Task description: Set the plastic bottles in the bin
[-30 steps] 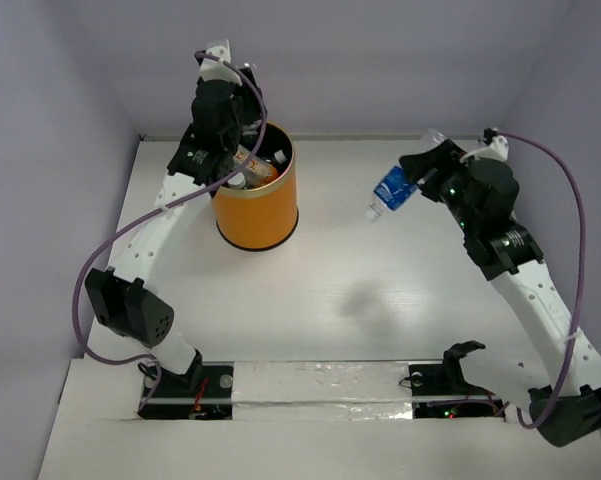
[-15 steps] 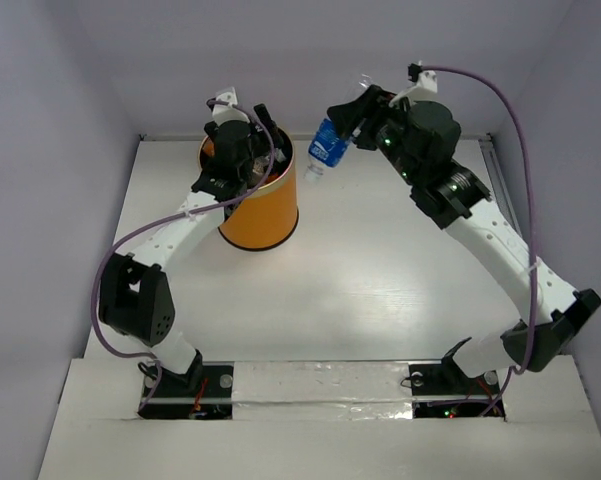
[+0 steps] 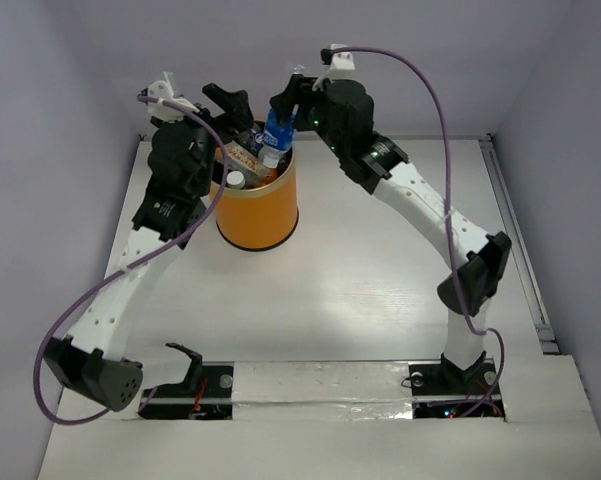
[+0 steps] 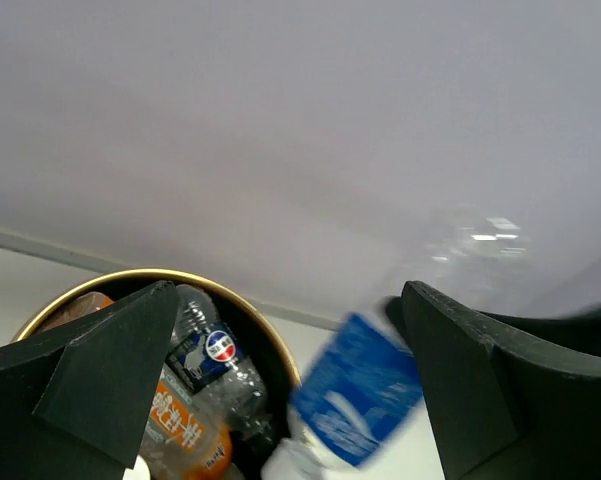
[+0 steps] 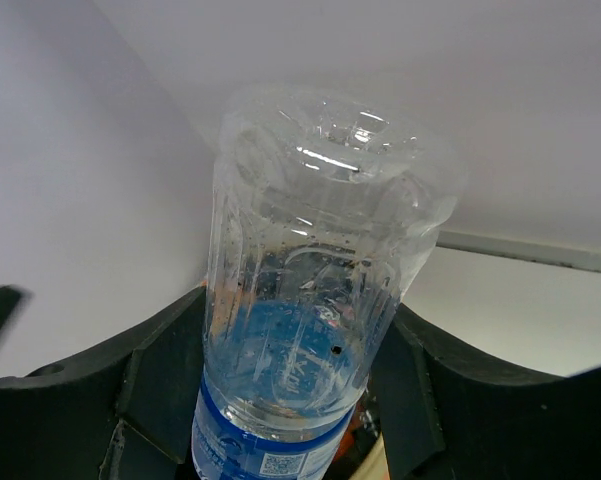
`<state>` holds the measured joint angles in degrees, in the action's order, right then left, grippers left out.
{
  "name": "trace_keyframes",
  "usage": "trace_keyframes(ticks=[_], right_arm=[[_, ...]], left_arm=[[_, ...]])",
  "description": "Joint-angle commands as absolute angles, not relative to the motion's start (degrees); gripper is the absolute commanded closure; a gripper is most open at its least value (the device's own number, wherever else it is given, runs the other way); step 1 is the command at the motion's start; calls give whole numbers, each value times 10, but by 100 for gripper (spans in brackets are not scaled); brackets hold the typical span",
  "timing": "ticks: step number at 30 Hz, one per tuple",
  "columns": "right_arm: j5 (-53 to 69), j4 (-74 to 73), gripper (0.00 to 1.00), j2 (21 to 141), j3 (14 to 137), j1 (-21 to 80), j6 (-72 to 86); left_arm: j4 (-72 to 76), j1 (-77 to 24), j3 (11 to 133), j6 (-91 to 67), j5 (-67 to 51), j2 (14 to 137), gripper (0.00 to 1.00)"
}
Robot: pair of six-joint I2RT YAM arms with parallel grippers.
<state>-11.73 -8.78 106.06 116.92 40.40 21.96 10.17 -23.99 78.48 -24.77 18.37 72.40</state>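
Blue-labelled bottle (image 3: 276,131) clamped between right jaws, cap down over bin (image 3: 260,215), left jaws apart above rim

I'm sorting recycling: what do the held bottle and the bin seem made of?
The blue-labelled bottle looks like thin clear plastic: glossy, ribbed, see-through. The bin has a matte orange wall and shiny gold rim, maybe card or metal; I cannot tell which.

Clear btl (image 3: 277,131), blue lbl; orange bin (image 3: 261,216).
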Motion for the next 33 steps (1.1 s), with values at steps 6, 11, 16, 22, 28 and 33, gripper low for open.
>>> trace_keyframes(ticks=[6,11,16,22,28,33], right_arm=[[-161,-114,43,1183,1282,481,61],[-227,-104,43,1206,1222,500,12],[-268,-98,30,1209,1177,517,-20],[-224,-130,0,1194,1221,517,39],[-196,-142,0,1140,1275,517,74],[-181,-133,0,1060,1250,517,93]], left_arm=[[2,-234,802,-291,149,633,8],[-60,-234,793,-287,150,612,7],[-105,-234,802,-288,131,600,7],[-139,-234,824,-282,126,598,4],[-181,-234,867,-274,128,604,1],[-189,-234,874,-271,145,589,1]])
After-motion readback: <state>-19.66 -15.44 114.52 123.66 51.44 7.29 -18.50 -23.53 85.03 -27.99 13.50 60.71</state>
